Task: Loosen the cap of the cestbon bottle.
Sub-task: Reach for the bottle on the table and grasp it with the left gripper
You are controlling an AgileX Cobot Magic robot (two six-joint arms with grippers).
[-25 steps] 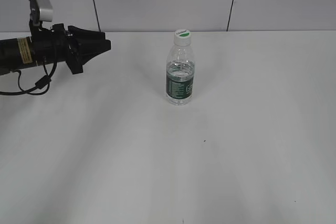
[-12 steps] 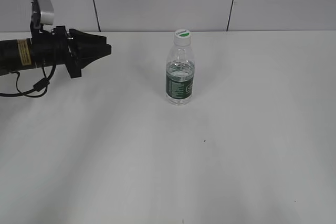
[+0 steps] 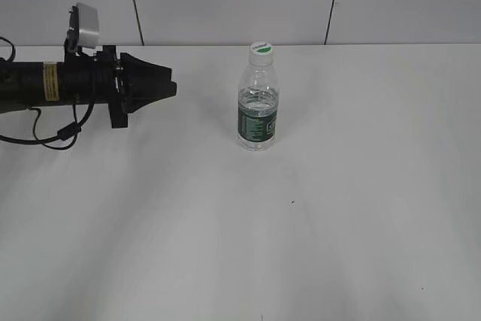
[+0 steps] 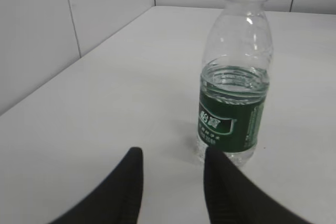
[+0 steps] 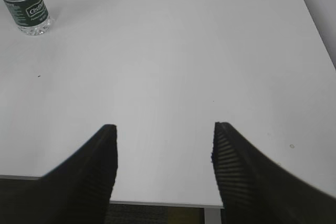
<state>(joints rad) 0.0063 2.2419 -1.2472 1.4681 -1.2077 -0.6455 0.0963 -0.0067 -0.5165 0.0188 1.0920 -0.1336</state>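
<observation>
The small clear ribbed plastic cestbon bottle (image 3: pixel 258 107) with a dark green label band stands upright ahead of the matte black left gripper (image 3: pixel 170 85) — fingers parted, empty. Its round white screw cap (image 3: pixel 261 51) sits on. The ridged black right gripper (image 5: pixel 164 135) gapes wide, well apart — bottle far ahead-left.

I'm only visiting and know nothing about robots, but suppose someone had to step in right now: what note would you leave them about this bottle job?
Left tool: open, empty, pointing at the cestbon bottle from its left, with a clear gap between them.
Right tool: open, empty, raised near the table's front edge, far from the bottle; not seen in the exterior view.
Bottle: upright on the white table, partly filled with water.
Cap: on the neck, untouched.
Done: nothing yet beyond the left arm lining up.
Left: probably steady the bottle with one tool, then twist the cap loose with the other.
</observation>
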